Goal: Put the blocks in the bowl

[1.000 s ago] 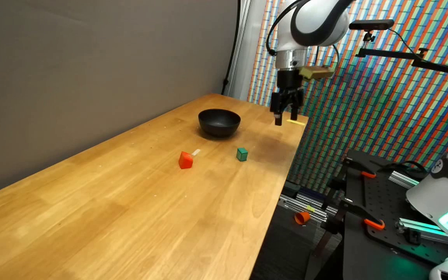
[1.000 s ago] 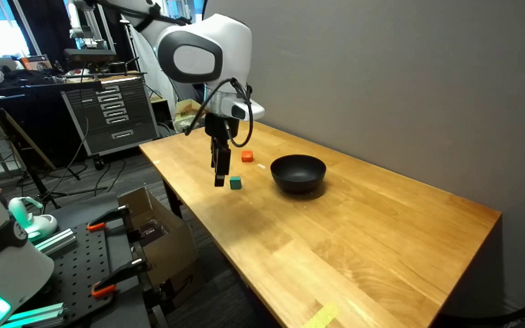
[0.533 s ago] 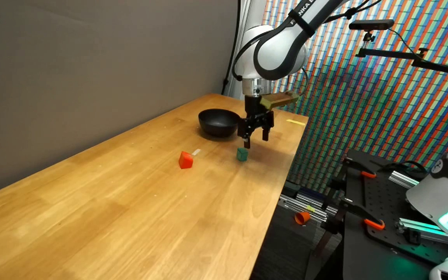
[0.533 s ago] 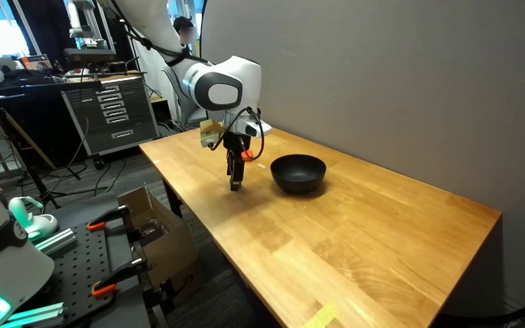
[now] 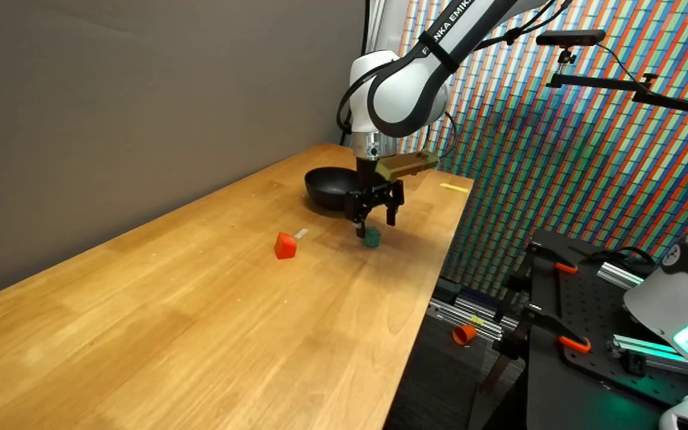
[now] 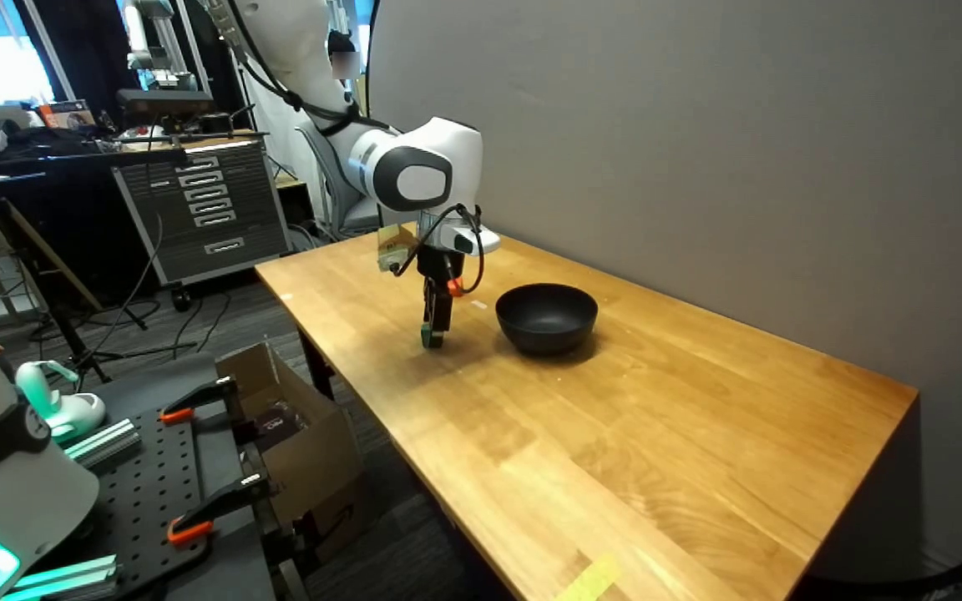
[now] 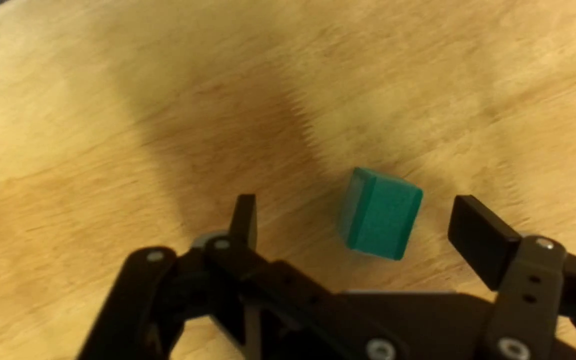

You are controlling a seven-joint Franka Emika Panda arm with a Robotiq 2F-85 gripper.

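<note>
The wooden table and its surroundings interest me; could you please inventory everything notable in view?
Brown wooden table: one, brown, beside the grey wall
Round black bowl: one, black, on the table
Small green cube: one, green, on the table
Small red block: one, red, on the table
Yellow tape strip: one, yellow, on the table
Brown cardboard box: one, brown, below tabletop
Grey drawer cabinet: one, grey, background
Striped backdrop: one, multicoloured, background
Robot's white arm: one, white, above the table
Black gripper: one, black, open around the cube
</note>
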